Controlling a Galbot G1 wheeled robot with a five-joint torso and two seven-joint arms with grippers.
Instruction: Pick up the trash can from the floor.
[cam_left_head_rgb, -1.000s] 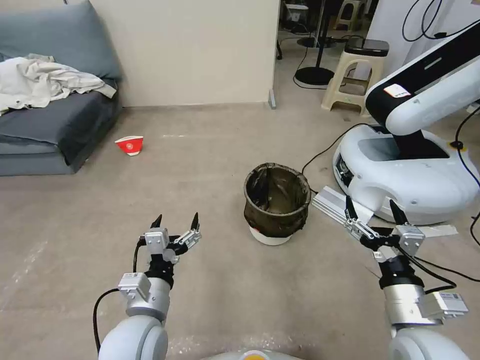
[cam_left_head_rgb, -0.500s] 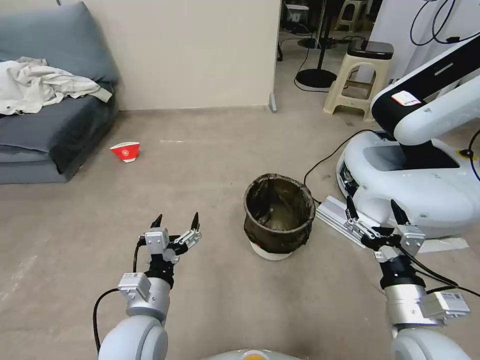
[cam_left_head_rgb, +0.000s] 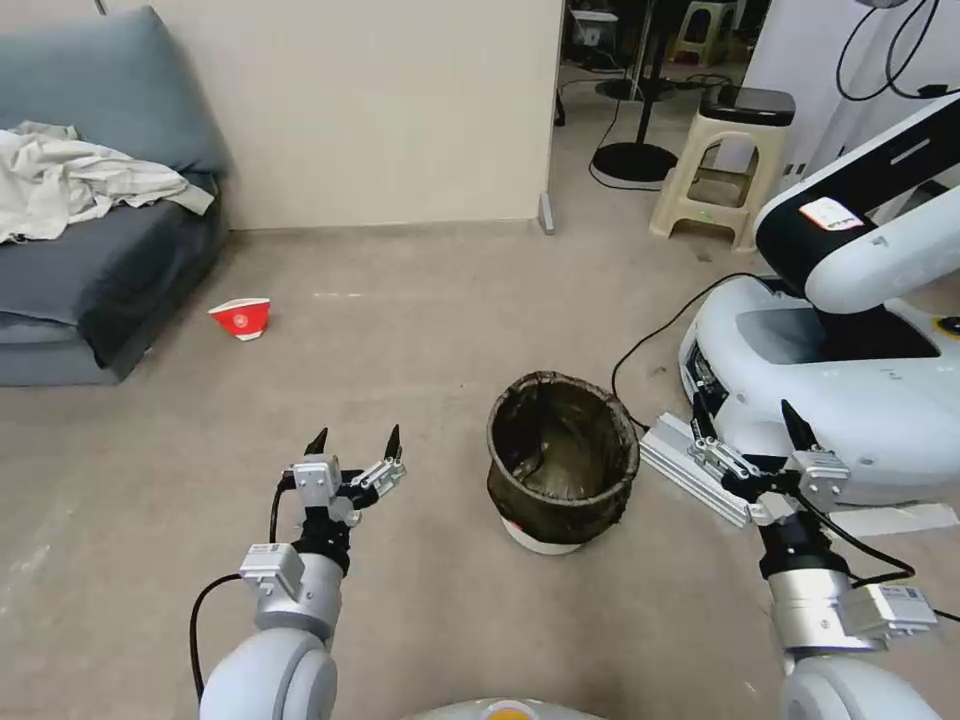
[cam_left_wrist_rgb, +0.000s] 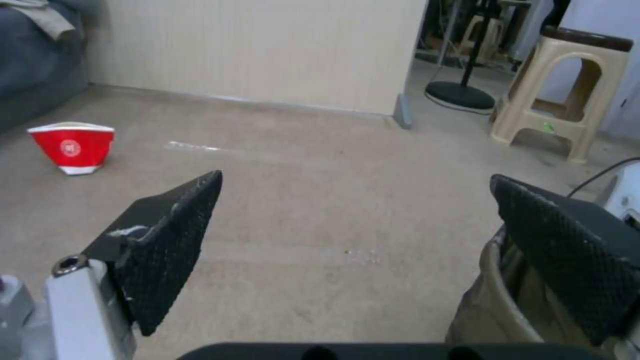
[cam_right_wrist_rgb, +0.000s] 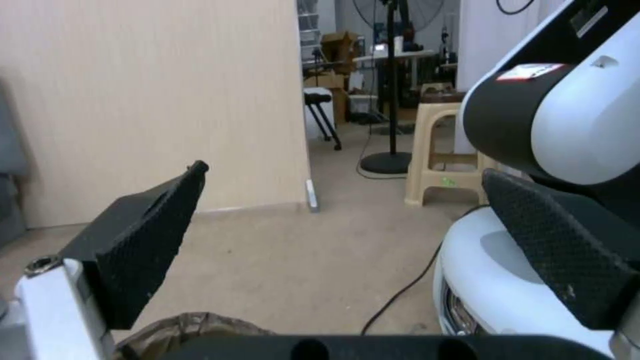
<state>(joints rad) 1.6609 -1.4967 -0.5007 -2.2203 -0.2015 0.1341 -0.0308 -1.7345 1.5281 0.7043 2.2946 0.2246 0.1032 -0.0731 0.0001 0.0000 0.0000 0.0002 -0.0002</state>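
The trash can (cam_left_head_rgb: 562, 460) stands upright on the floor (cam_left_head_rgb: 420, 340), a dark bag folded over its rim and a white base below. My left gripper (cam_left_head_rgb: 354, 441) hovers open to its left, apart from it. My right gripper (cam_left_head_rgb: 748, 425) hovers open to its right, also apart. In the left wrist view the trash can (cam_left_wrist_rgb: 497, 300) sits behind one finger of my left gripper (cam_left_wrist_rgb: 353, 225). In the right wrist view the trash can's bagged rim (cam_right_wrist_rgb: 187, 325) peeks in below my open right gripper (cam_right_wrist_rgb: 343, 200).
A red-and-white paper cup (cam_left_head_rgb: 240, 318) lies by the grey sofa (cam_left_head_rgb: 90, 250). Another white robot base (cam_left_head_rgb: 830, 380) with a black cable (cam_left_head_rgb: 650, 335) and an aluminium rail (cam_left_head_rgb: 690, 480) stands close on the right. A beige stool (cam_left_head_rgb: 715, 165) sits beyond the wall corner (cam_left_head_rgb: 545, 210).
The whole head view has shifted: the trash can and floor appear nearer and lower, so the camera moved forward. Both grippers keep their pose, open.
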